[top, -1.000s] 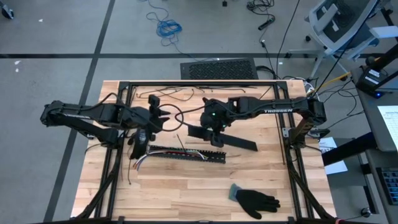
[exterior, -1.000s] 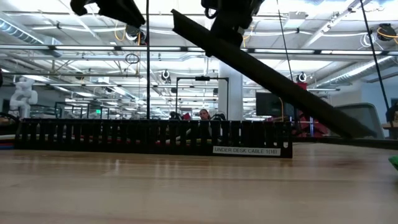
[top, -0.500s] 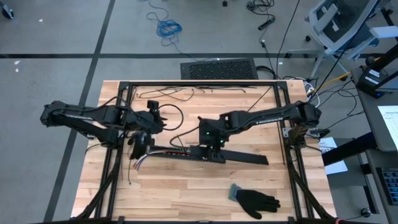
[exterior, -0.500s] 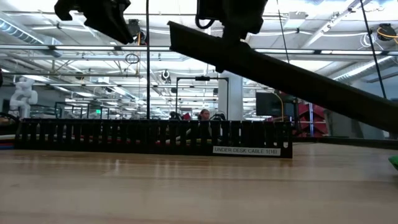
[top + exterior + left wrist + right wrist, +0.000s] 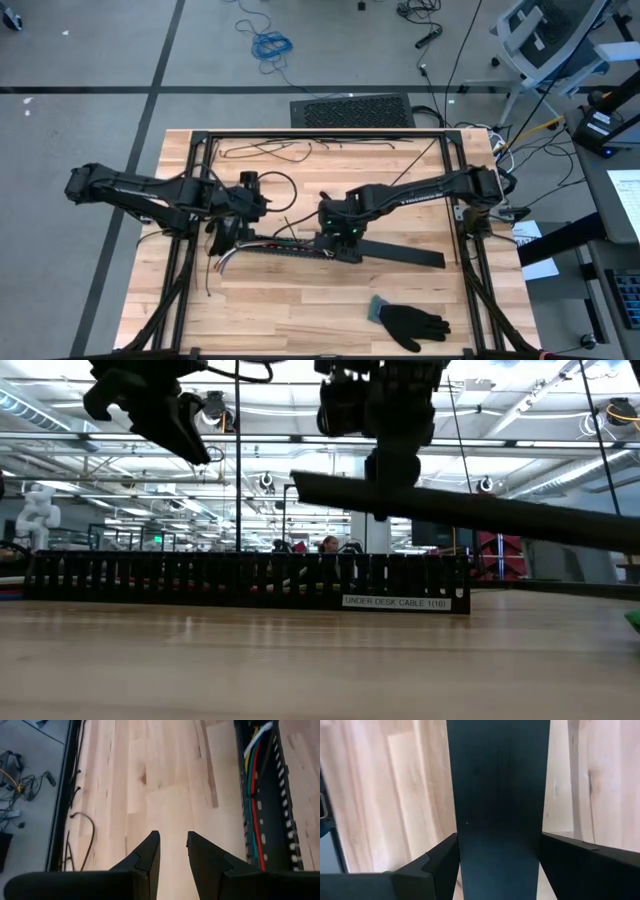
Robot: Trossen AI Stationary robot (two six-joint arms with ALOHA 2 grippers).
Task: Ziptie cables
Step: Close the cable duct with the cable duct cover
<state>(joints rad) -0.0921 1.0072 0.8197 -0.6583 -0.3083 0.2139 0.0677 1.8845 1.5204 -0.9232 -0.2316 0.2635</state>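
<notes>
From above, you can see the right gripper (image 5: 341, 236) clamped on 1 long flat black cover strip (image 5: 400, 250), which slants away from it toward the right side of the light wooden table (image 5: 300, 310); the gripped end sits over the right end of the long black slotted cable tray (image 5: 290, 248), which suggests you are lining the cover up to close the tray. The cables (image 5: 225, 262), a loose bundle of thin white, grey, orange, blue and green wires, lie along that tray and spill out at its left end, right by the left gripper (image 5: 228, 232), which hangs just above them holding nothing. A black work glove (image 5: 412, 322) lies well apart near the front edge. At table height, the slotted tray (image 5: 250, 580) stands along the board, and the cover strip (image 5: 470, 512) hangs clear above it, nearly level, so it has not yet been seated; the right gripper (image 5: 385, 420) holds it from above while the left gripper (image 5: 165, 415) hovers higher over the tray's other end. In your left wrist view, the fingers (image 5: 147, 855) stand a narrow gap apart and empty over bare wood, with the coloured wires (image 5: 255, 795) lying inside the tray beside them. In your right wrist view, both fingers (image 5: 440, 862) press the edges of the cover strip (image 5: 497, 795), which fills the space between them.
</notes>
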